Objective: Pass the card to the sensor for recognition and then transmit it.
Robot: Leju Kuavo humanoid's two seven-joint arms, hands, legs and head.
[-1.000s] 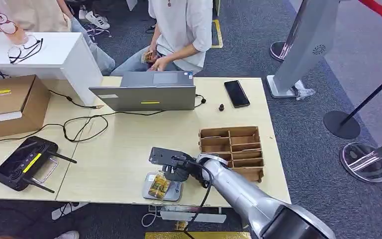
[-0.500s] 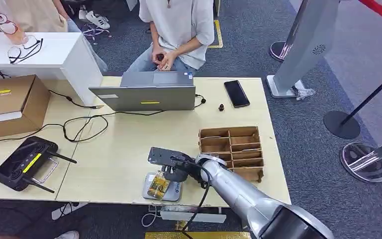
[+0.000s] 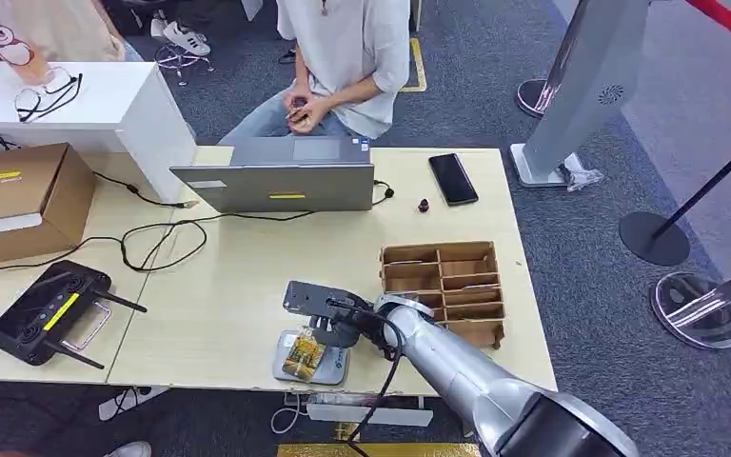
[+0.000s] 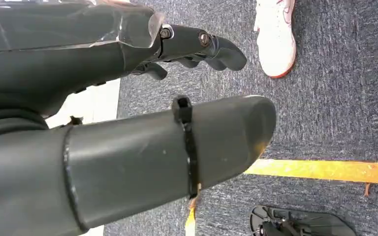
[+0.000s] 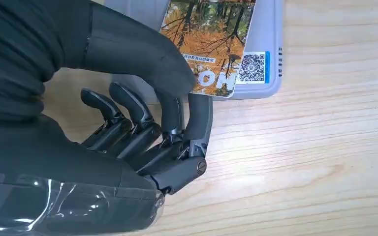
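My right hand (image 3: 340, 322) reaches over the front part of the table and pinches a card (image 3: 302, 355) by one edge between thumb and finger. The card (image 5: 211, 44) shows an autumn forest picture and white lettering. It lies flat over a small grey sensor pad (image 3: 336, 367) near the table's front edge; the pad (image 5: 269, 59) sticks out past the card's edge. The other fingers (image 5: 123, 115) of my right hand (image 5: 142, 123) curl toward the wood. My left hand (image 4: 177, 147) hangs over the carpet and holds nothing.
A cardboard divider tray (image 3: 443, 286) stands just right of my hand. A laptop (image 3: 286, 176) and a phone (image 3: 453, 178) lie at the far side, where a person (image 3: 343, 57) sits. A black controller (image 3: 48, 314), cables and a cardboard box (image 3: 19, 200) are at the left.
The seated person has shifted their hands and body. My right hand and the card stay over the sensor pad, almost unmoved.
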